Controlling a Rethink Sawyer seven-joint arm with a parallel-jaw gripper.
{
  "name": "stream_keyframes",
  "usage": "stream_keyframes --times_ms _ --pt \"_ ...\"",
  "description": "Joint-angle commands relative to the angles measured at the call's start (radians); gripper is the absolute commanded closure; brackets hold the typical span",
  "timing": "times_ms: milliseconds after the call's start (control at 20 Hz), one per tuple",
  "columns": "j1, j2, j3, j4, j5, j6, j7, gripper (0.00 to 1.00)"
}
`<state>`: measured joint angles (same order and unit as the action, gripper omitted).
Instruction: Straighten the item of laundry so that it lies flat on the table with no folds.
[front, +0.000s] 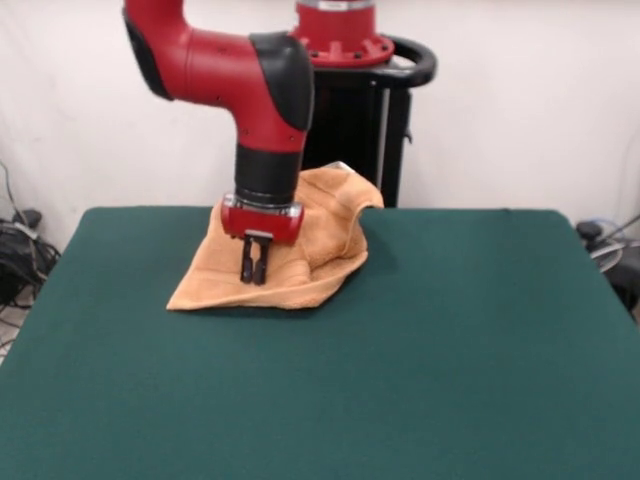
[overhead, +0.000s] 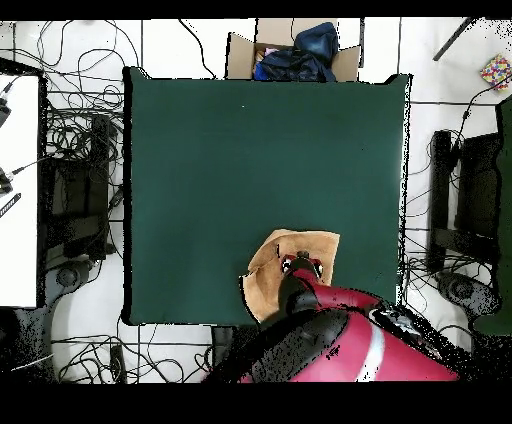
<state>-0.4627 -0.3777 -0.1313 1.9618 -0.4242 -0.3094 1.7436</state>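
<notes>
The item of laundry (front: 318, 262), an orange-tan towel, lies crumpled on the green table (front: 420, 350) near its far edge. Its back part is bunched up and rises behind the arm, while its front edge lies flatter. My gripper (front: 253, 279) points straight down over the towel's left half. Its two fingers are close together with their tips at the cloth, and I cannot see any cloth pinched between them. In the overhead view the towel (overhead: 310, 243) shows near the table's (overhead: 250, 150) bottom edge. There the arm covers part of the towel, and the gripper (overhead: 298, 266) sits over it.
A cardboard box (overhead: 290, 55) with dark blue cloth in it stands just beyond the table's top edge in the overhead view. Cables and equipment lie on the floor on both sides of the table.
</notes>
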Motion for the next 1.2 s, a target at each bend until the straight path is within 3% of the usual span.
stream_keyframes --times_ms 50,150,500,650,900,1050,1200 --pt "0.101 0.152 -0.191 -0.149 0.204 -0.357 0.112 1.00" --pt "0.128 0.166 -0.225 -0.126 0.260 -0.429 0.101 1.00" --pt "0.177 0.225 -0.277 -0.106 0.375 -0.489 0.060 1.00" --pt "0.170 0.274 -0.287 -0.130 0.378 -0.500 0.046 1.00" --pt "0.147 0.309 -0.242 -0.225 0.287 -0.252 0.008 1.00" --pt "0.101 0.166 -0.176 -0.171 0.164 -0.070 0.020 1.00" --pt "0.060 0.026 -0.104 -0.121 0.101 0.109 0.017 1.00"
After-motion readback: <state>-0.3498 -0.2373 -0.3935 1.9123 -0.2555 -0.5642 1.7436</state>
